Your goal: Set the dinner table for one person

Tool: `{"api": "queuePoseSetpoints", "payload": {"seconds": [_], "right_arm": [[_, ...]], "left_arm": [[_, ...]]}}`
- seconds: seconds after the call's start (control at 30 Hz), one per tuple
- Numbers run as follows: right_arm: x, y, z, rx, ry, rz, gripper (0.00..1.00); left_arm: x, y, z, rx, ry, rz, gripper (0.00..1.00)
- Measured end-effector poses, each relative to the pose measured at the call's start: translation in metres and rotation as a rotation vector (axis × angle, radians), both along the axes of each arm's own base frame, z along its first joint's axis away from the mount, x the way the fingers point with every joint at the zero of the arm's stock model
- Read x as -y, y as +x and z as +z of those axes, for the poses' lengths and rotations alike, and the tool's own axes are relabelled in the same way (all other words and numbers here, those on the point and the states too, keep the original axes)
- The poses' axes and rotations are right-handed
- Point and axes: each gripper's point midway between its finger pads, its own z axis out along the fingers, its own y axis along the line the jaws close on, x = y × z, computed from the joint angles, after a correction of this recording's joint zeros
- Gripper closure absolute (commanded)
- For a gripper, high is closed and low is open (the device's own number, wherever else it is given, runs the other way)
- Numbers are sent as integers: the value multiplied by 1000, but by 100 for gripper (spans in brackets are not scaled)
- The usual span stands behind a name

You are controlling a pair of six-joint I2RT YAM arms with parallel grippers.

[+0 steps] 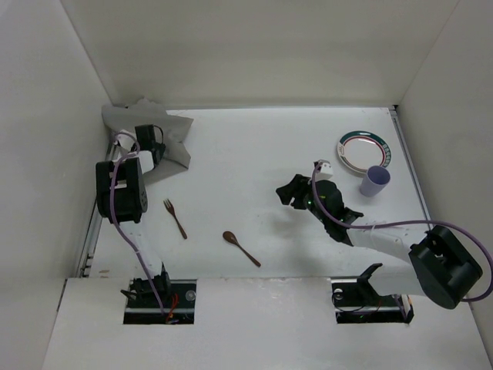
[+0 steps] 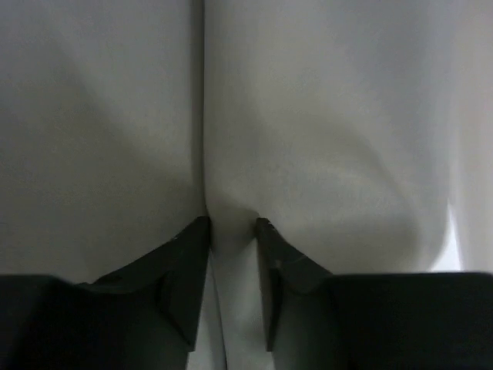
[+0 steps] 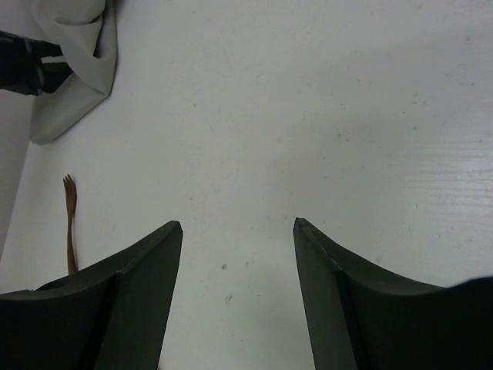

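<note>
The dinner table (image 1: 262,146) is a white surface. A grey cloth mat (image 1: 171,132) lies crumpled at its far left corner. My left gripper (image 1: 156,145) is on the mat; in the left wrist view its jaws (image 2: 231,227) stand nearly closed with a fold of the cloth (image 2: 308,139) between them. My right gripper (image 1: 289,193) is open and empty over the middle of the table, and the right wrist view (image 3: 237,225) shows bare table (image 3: 308,116) between its fingers. A brown fork (image 1: 175,217) and a brown spoon (image 1: 240,247) lie near the front.
A white plate (image 1: 363,150) with a green rim and a lilac cup (image 1: 375,180) stand at the far right. White walls close in the table on three sides. The right wrist view shows the fork (image 3: 69,223) and the mat (image 3: 77,69) at its left.
</note>
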Motion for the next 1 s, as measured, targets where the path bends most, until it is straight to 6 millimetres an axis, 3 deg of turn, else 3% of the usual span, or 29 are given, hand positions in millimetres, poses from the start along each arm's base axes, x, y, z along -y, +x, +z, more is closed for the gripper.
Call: {"api": "queuePoseSetpoints", "payload": {"seconds": [0.03, 0.17, 0.27, 0.37, 0.57, 0.73, 0.8, 0.87, 0.97, 1.0], "right_arm": [[0, 0, 0, 1, 0, 0, 34], [-1, -1, 0, 1, 1, 4, 35], [-2, -1, 0, 2, 2, 6, 35], [-2, -1, 0, 0, 1, 6, 35], [0, 1, 0, 3, 2, -2, 35], [5, 5, 0, 4, 1, -20, 35], [7, 7, 0, 4, 1, -30, 34], [8, 7, 0, 4, 0, -35, 34], [9, 8, -1, 2, 0, -38, 32], [9, 8, -2, 0, -2, -38, 31]], "left_arm": [[5, 1, -9, -15, -3, -7, 81], [31, 16, -1, 26, -10, -58, 89], [66, 21, 1, 39, -9, -126, 91], [112, 22, 3, 50, 0, -224, 92], [222, 8, -7, 56, 4, -477, 95], [285, -15, -8, 69, 14, -649, 95], [296, -27, -9, 70, 23, -703, 96], [294, -42, -9, 57, 42, -744, 96], [273, -67, -8, 18, 81, -765, 89], [263, -74, -7, 4, 93, -761, 82]]}}
